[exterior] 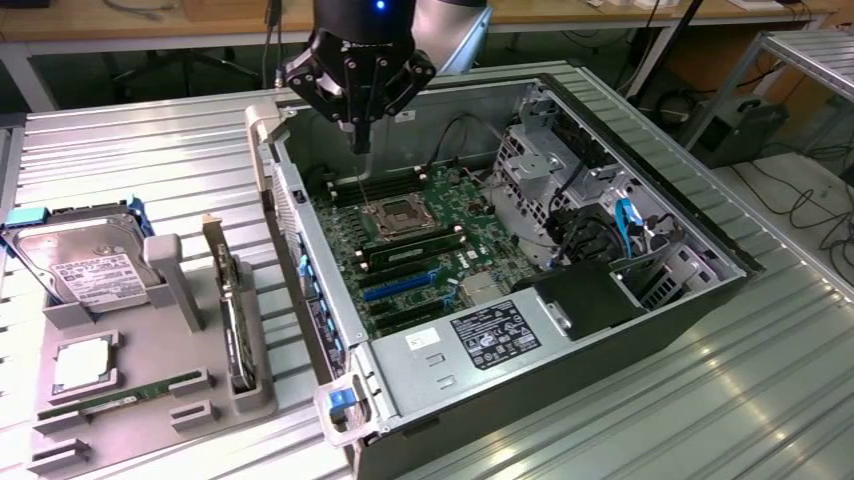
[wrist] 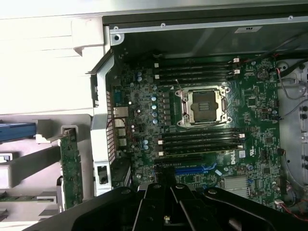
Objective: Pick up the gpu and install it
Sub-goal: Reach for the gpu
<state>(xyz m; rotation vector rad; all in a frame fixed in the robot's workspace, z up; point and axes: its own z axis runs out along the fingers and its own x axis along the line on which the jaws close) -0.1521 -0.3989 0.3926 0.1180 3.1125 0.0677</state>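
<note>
You have the end effector (exterior: 359, 140) (wrist: 165, 195) clenched and empty. It hangs over the open case (exterior: 441, 430), near the 11 o'clock corner of the motherboard (exterior: 461, 215) in the exterior view. The gpu (exterior: 238, 320) (wrist: 71, 166) stands on edge in the grey tray (exterior: 147, 350) on the counter (exterior: 147, 170). That is at 9 o'clock of the case and well apart from the end effector. A hard drive (exterior: 87, 270) sits at the tray's 11 o'clock.

Pincer (wrist: 164, 186) above motherboard (wrist: 207, 144) — gpu (wrist: 71, 166) aside
</note>
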